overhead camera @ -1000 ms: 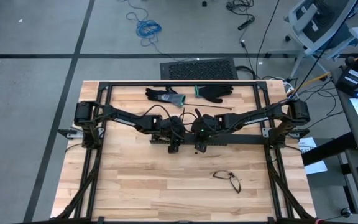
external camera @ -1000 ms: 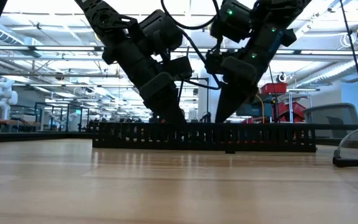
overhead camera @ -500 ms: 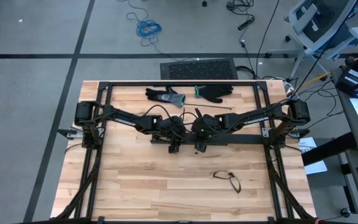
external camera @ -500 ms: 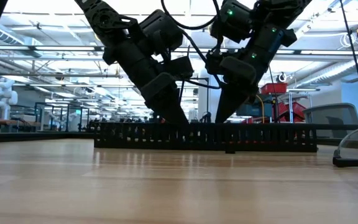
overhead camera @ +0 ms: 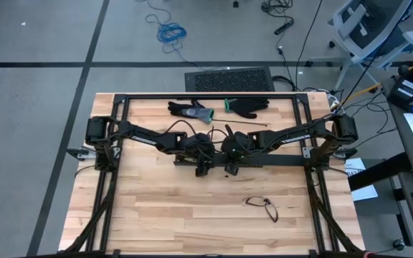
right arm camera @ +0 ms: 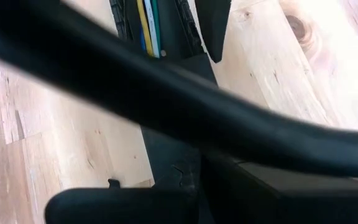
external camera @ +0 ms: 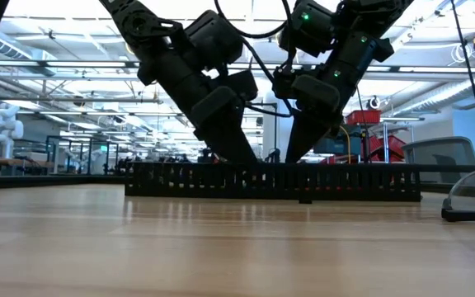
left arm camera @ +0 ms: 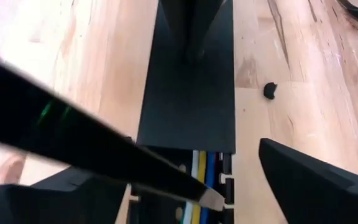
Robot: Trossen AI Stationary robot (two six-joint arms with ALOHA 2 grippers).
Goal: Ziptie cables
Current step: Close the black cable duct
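A long black slotted duct point(overhead camera: 278, 163) lies across the table's middle. The cables point(left arm camera: 202, 180), white, yellow and blue, lie inside its open stretch and also show in the right wrist view as cables point(right arm camera: 148, 28). A flat black lid point(left arm camera: 185, 106) covers the duct beyond them. My left gripper point(left arm camera: 191, 168) is open, one finger on either side of the duct over the cables. My right gripper point(overhead camera: 229, 170) is shut, its tip down on the lid. A blurred black strip point(left arm camera: 104, 155) slants close past the left wrist camera; what it is does not show. My right gripper sets its shut fingertips point(left arm camera: 191, 43) on the top of the duct's flat lid, a little beyond the end where the cables show. It comes slanting down from above and from the table's right. The duct lies flat on the table.
Two dark gloves point(overhead camera: 192, 111) point(overhead camera: 249, 106) lie at the far edge, a thin black zip tie point(overhead camera: 249, 125) just behind the arms. A pair of glasses point(overhead camera: 264, 206) lies on the near right. A small black bit point(left arm camera: 270, 90) sits beside the duct.
My left gripper has opened wider over the duct without shifting its place. The right gripper and the duct have kept still.
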